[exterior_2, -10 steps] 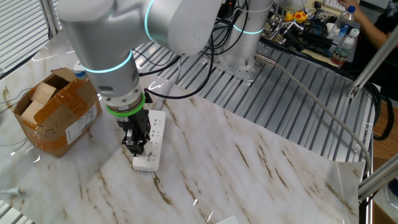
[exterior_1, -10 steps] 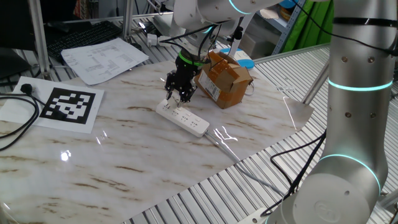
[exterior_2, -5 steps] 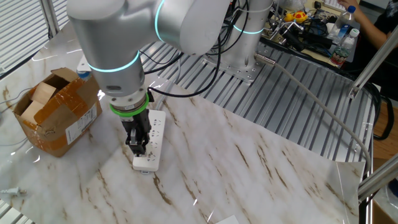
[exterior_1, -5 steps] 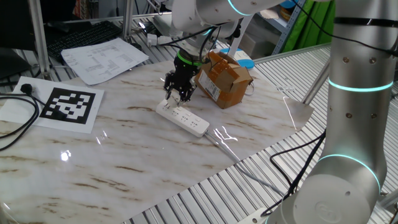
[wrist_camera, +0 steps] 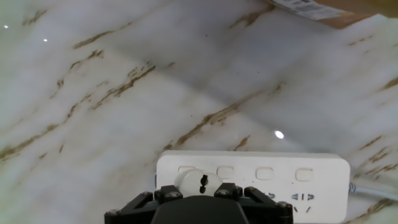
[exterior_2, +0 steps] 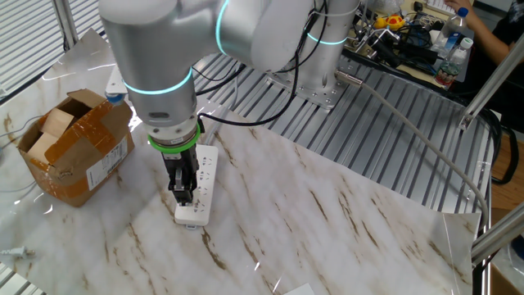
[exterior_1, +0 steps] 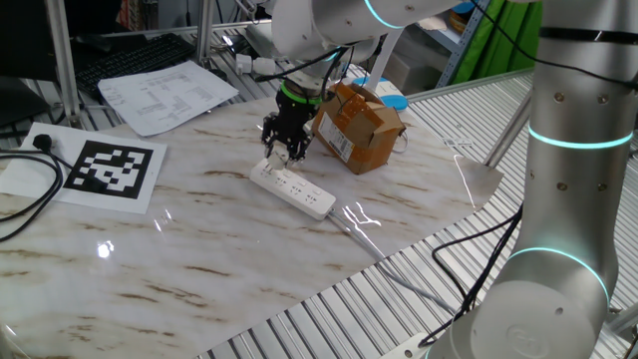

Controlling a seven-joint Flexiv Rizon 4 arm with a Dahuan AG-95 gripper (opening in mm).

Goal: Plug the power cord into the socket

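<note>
One arm, one gripper [exterior_2: 183, 195], one power strip [exterior_1: 292, 189], one small white plug piece [wrist_camera: 198, 183], one cardboard box [exterior_2: 72, 146] we count on marble table [exterior_1: 229, 244]. Jaws point straight down at strip's end, half spread; whether they pinch plug piece we cannot tell. Hand view: plug piece sits on strip's left end, between jaws' tips. Box stands near strip.
</note>
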